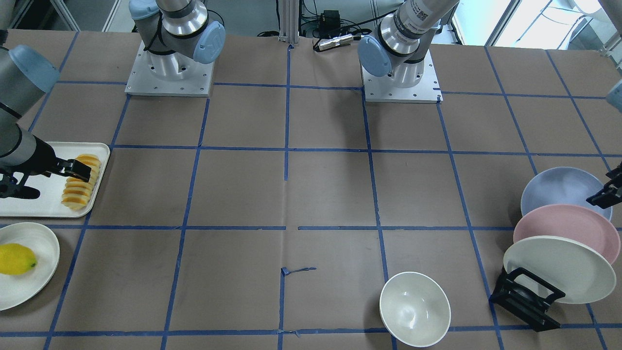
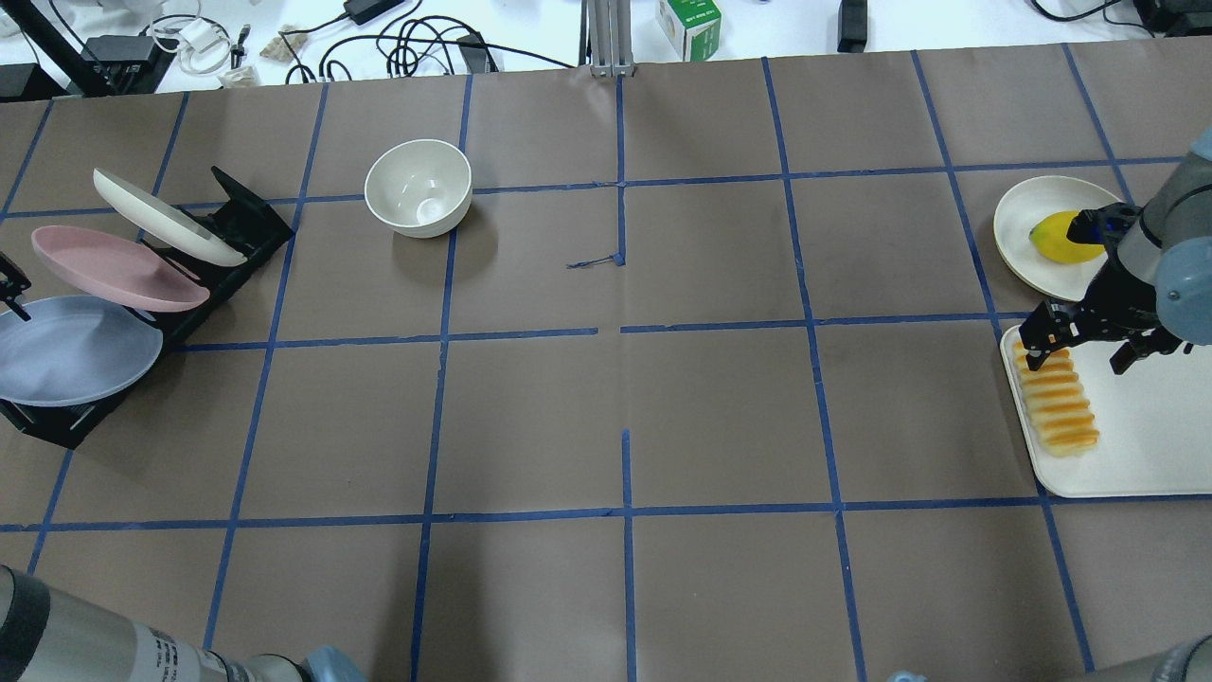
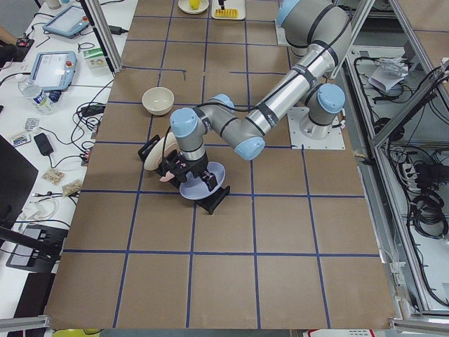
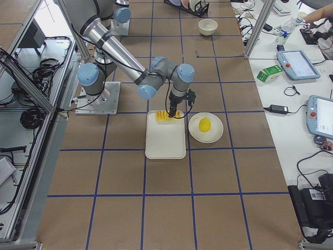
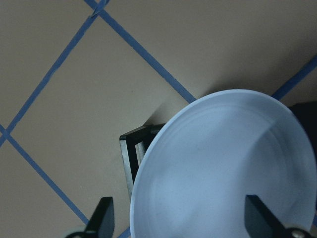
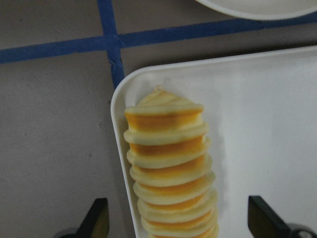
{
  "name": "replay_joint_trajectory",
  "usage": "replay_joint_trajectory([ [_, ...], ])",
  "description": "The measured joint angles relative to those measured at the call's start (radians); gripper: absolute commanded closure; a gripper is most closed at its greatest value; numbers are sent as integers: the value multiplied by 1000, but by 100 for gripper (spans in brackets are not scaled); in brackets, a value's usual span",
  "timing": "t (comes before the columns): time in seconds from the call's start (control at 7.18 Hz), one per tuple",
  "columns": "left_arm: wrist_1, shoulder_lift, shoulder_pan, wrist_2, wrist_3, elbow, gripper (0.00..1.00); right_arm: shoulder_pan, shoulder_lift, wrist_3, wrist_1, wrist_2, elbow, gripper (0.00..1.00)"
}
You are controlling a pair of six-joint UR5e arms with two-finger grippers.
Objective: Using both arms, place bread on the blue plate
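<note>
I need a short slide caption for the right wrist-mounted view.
Right gripper, jaws open to either side of the sliced bread lying at the edge of a white tray.

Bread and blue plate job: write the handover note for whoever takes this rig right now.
Left gripper: open, over the blue plate, not gripping.
Right gripper: open, fingers either side of the bread, not closed.
The blue plate leans in the black rack; the bread lies on the white tray.
Done: nothing placed.
Left: pull the plate out, lift the bread, set it on the plate.
</note>
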Motion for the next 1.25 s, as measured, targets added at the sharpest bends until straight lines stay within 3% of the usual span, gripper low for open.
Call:
replay_joint_trajectory([
  [0.28, -8, -13, 1, 66, 3, -3, 48, 0, 39, -3, -2, -2, 2, 0],
  [0.42, -11, -15, 1, 93, 3, -2, 65, 0, 47, -4, -2, -2, 2, 12],
  [0.56, -13, -16, 1, 104, 3, -2, 78, 0, 51, -5, -3, -3, 3, 12],
  [0.97, -18, -16, 1, 97, -4, -5, 99, -1, 55, -4, -3, -6, 3, 9],
  [1.11, -24, -16, 2, 95, -8, -7, 100, -1, 57, -4, -3, -6, 4, 11],
  [1.25, -31, -15, 2, 94, -11, -7, 100, -5, 62, -3, -3, -7, 4, 42],
])
